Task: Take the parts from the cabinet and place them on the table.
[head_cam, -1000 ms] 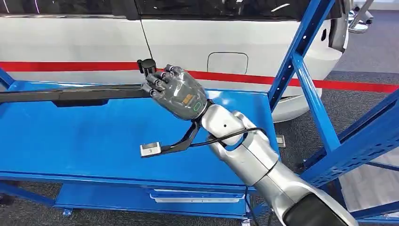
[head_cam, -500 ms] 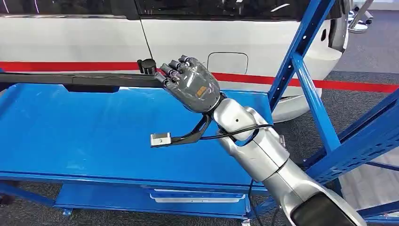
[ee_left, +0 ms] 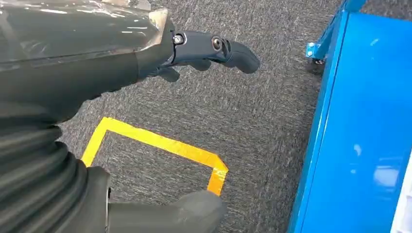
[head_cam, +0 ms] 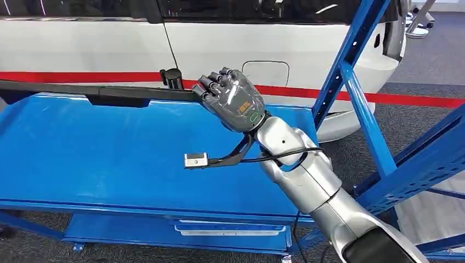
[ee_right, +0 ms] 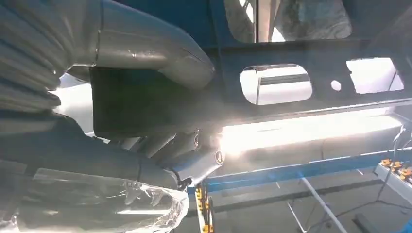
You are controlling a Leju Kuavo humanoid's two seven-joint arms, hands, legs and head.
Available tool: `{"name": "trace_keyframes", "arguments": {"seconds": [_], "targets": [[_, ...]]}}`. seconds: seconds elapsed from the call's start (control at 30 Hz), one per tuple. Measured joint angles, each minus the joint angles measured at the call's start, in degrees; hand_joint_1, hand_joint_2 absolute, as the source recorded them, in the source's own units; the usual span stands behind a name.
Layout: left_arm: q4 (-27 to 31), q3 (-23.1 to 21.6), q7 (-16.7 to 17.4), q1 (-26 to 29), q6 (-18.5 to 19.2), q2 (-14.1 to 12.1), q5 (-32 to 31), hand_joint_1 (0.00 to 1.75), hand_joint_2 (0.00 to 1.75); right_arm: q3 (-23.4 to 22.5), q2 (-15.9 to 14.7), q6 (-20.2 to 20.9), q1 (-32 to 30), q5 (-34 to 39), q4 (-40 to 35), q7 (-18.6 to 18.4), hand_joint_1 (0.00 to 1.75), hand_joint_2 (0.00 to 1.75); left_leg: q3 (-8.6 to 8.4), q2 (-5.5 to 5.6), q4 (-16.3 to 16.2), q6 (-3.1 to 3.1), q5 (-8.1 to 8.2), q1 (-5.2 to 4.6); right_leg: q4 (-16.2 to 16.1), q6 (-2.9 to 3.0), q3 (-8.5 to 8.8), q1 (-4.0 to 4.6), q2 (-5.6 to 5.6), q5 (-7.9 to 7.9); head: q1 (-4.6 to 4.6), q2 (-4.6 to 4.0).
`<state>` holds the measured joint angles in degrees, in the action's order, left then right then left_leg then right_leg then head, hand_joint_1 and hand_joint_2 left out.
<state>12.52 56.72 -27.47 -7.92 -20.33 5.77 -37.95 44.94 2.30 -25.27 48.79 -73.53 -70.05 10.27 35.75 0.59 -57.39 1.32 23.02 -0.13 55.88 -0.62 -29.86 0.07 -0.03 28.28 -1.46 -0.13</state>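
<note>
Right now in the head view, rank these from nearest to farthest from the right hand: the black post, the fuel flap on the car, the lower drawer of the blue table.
From the right hand:
1. Black post, just to its left, behind the table's far edge.
2. Fuel flap, on the white car behind; nearly as close as the post.
3. Lower drawer, under the blue table, plainly farthest.

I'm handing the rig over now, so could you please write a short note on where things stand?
Right hand grips one end of the long black part, held above the blue table.
Left hand is open, holding nothing, over the carpet beside the table's edge.
Done: part is out and over the table.
Left: lower it onto the table and release.
</note>
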Motion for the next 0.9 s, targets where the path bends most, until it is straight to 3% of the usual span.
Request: {"name": "trace_keyframes", "arguments": {"seconds": [0.4, 0.6, 0.63, 0.67, 0.7, 0.77, 0.8, 0.83, 0.87, 0.9], "targets": [[0.0, -1.97, 0.94, -0.05, 2.38, -0.52, -2.14, 0.0, 1.75, -0.83, -1.55, -1.49, -2.54, 0.85, 1.79, 0.35, 1.73, 1.75, 0.08, 0.0, -0.13, 0.08, 0.05, -0.24, -0.06, -0.1, 0.44, -0.33, 0.0, -0.06, 0.0, 0.0], [0.0, -2.47, 0.61, -0.06, 2.43, -0.72, -2.07, 0.0, 1.75, -0.83, -1.47, -1.42, -2.85, 0.74, 2.01, 0.35, 1.73, 1.75, 0.13, 0.0, -0.25, 0.74, 0.12, -0.58, -0.18, -0.52, 0.5, -0.79, 0.0, -0.29, 0.02, 0.0], [0.0, -2.49, 0.52, -0.06, 2.43, -0.72, -2.07, 0.0, 1.75, -0.85, -1.44, -1.42, -2.85, 0.66, 2.01, 0.35, 1.73, 1.75, -0.07, -0.1, 0.31, 1.22, -0.25, -0.16, -0.03, -0.73, 0.44, -0.58, 0.0, -0.07, -0.02, 0.0], [0.0, -2.49, 0.46, -0.07, 2.47, -0.68, -2.07, 0.0, 1.75, -0.94, -1.47, -1.42, -2.94, 0.63, 2.01, 0.35, 1.73, 1.75, -0.22, -0.27, 0.68, 1.45, -0.51, 0.1, 1.33, -0.73, -0.23, -0.77, -0.01, 0.95, 0.0, 0.0], [0.0, -2.51, 0.46, -0.07, 2.6, -0.66, -2.1, 0.0, 1.75, -0.96, -1.49, -1.42, -2.93, 0.63, 2.01, 0.35, 1.73, 1.75, -0.13, -0.35, 0.68, 1.64, -0.56, 0.19, 4.32, -0.33, -1.63, -0.67, 0.01, 2.81, 0.11, 0.0], [0.0, -2.51, 0.46, -0.05, 2.71, -0.72, -2.12, 0.0, 1.75, -1.05, -1.68, -1.36, -3.35, 0.63, 2.05, 0.33, 1.73, 1.75, 0.07, -0.36, 0.68, 1.76, -0.65, 0.25, 13.69, 0.22, -6.09, -0.83, 0.01, 6.79, 0.09, 0.0], [0.0, -2.51, 0.46, -0.04, 2.73, -0.72, -2.12, 0.0, 1.75, -1.09, -1.75, -1.31, -3.67, 0.63, 2.08, 0.31, 1.73, 1.75, 0.21, -0.36, 0.67, 1.79, -0.73, 0.25, 17.44, 0.13, -7.87, -0.85, 0.0, 7.86, 0.15, 0.0], [0.0, -2.51, 0.46, -0.03, 2.75, -0.72, -2.12, 0.0, 1.75, -1.14, -1.9, -1.31, -3.98, 0.59, 2.14, 0.31, 1.73, 1.75, 0.32, -0.35, 0.67, 1.68, -0.85, 0.27, 18.86, -0.2, -8.57, -0.9, 0.0, 7.69, 0.13, 0.0], [-0.02, -2.51, 0.5, -0.02, 2.75, -0.7, -2.12, 0.0, 1.75, -1.16, -2.06, -1.27, -4.17, 0.57, 2.23, 0.31, 1.73, 1.75, 0.44, -0.31, 0.65, 1.49, -0.98, 0.33, 17.26, -0.81, -7.76, -1.03, 0.0, 6.44, 0.15, 0.0], [-0.02, -2.51, 0.55, -0.01, 2.78, -0.63, -2.12, 0.0, 1.75, -1.18, -2.16, -1.27, -4.21, 0.55, 2.27, 0.31, 1.73, 1.75, 0.54, -0.28, 0.63, 1.23, -1.15, 0.4, 13.21, -1.44, -5.73, -1.1, -0.02, 4.49, 0.18, 0.0]]}}
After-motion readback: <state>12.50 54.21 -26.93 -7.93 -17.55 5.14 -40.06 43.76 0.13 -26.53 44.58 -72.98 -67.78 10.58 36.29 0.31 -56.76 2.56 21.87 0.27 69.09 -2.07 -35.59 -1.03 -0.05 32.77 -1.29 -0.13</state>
